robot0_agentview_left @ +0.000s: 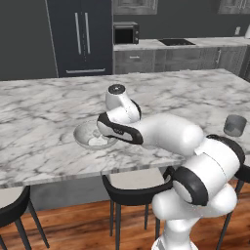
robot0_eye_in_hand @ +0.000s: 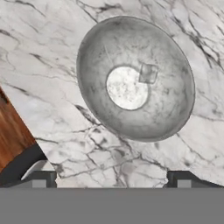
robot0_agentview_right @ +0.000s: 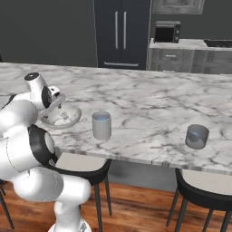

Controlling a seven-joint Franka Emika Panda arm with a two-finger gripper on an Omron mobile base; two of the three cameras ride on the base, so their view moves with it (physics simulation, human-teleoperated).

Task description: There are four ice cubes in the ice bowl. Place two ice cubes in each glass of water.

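Note:
The ice bowl (robot0_eye_in_hand: 166,109) lies right below my hand, a wide shallow grey glass dish on the marble counter. One small pale ice cube (robot0_eye_in_hand: 148,73) rests just off the bowl's bright centre. My gripper (robot0_eye_in_hand: 111,181) hovers above the bowl's near rim, open, with its fingertips (robot0_eye_in_hand: 39,179) wide apart and nothing between them. From the right base view, the bowl (robot0_agentview_right: 68,120) sits left of one glass of water (robot0_agentview_right: 101,125), and the second glass (robot0_agentview_right: 197,136) stands far to the right near the counter's front edge. In the left base view my arm covers part of the bowl (robot0_agentview_left: 83,134).
The marble island counter (robot0_agentview_right: 149,104) ends close to the bowl's near side, with wood floor (robot0_eye_in_hand: 13,135) beyond the edge. Dark stools (robot0_agentview_left: 134,188) are tucked under the counter. A fridge (robot0_agentview_left: 82,36) and a microwave (robot0_agentview_left: 126,34) stand along the far wall.

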